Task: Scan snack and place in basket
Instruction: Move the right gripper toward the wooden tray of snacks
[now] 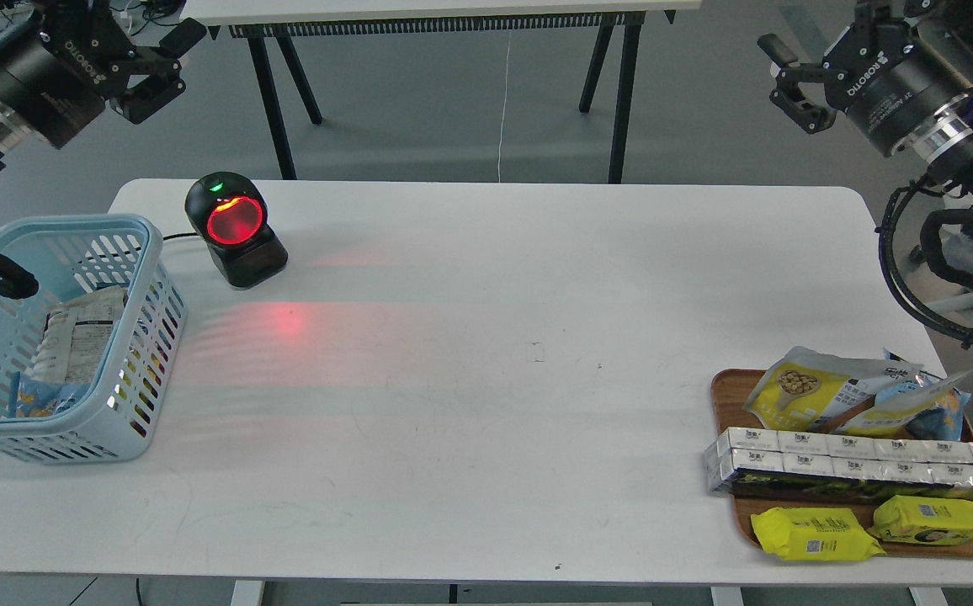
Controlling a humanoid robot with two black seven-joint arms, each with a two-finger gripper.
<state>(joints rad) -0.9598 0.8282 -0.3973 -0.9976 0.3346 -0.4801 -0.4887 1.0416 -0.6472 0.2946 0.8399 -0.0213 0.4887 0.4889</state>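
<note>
Right pincer [789, 80] spread and empty beyond the table's far edge; we should grip the snack [798, 391] by its top edge, barcode facing the scanner [234, 227].

White table [486, 353]: light blue basket [146, 252] at left holding packets; black scanner [234, 229] glowing red; wooden tray [726, 396] at right bearing snack pouch [798, 394], yellow packets [815, 534]. Both grippers raised, jaws apart.

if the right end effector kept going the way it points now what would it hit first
The right end effector points left and slightly up, over the floor beyond the white table. Nothing clearly blocks it; the far table's black legs come nearest, though depth is unclear.
</note>
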